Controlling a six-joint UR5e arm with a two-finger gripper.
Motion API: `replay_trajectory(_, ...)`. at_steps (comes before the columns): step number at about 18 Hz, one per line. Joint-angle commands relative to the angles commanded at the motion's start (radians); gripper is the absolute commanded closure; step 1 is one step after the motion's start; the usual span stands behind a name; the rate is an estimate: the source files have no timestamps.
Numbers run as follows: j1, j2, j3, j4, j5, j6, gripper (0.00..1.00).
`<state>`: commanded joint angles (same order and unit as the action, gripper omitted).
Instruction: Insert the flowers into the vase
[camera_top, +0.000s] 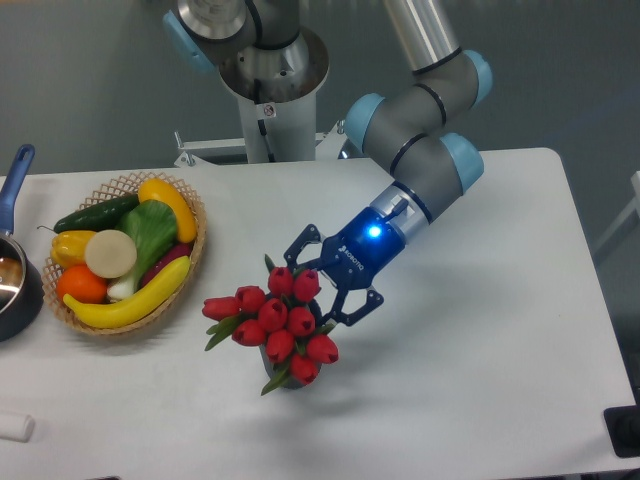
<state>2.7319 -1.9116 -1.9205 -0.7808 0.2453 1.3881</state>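
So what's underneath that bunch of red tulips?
Only a sliver of the dark vase peeks out below the tulips, standing on the white table. The buds and leaves cover its rim and opening, so the stems inside can't be seen.

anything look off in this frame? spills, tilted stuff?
One thing: the flowers sit lopsided, the bunch leaning out to the left over the vase, which they almost hide. The open gripper is right beside the blooms. No spills; the fruit basket and pot look tidy.
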Motion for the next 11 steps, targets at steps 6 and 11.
replay_trajectory(6, 0.049, 0.111, 0.017, -0.003, 0.372, 0.060, 0.00)
replay_trajectory(11, 0.087, 0.166, 0.043, -0.002, 0.593, 0.061, 0.00)
